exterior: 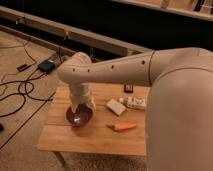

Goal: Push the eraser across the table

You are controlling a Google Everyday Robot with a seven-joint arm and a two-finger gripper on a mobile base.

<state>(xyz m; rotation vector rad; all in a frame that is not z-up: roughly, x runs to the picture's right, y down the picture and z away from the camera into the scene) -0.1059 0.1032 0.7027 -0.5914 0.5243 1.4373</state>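
The gripper (82, 106) sits over the bowl (79, 119) at the table (90, 142) left end. The carrot (122, 127) lies right of it, the eraser (129, 88) behind, near the far edge.

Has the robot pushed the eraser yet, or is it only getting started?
Nothing looks done yet: the eraser lies near the far edge of the table, with nothing touching it. In hand: the gripper hangs open over the purple bowl, well off to one side of the eraser. Left: reach the eraser and push it across.

The table (90, 142) holds bowl (80, 120), eraser (129, 88), cream block (116, 106), white object (136, 103), carrot (123, 127).
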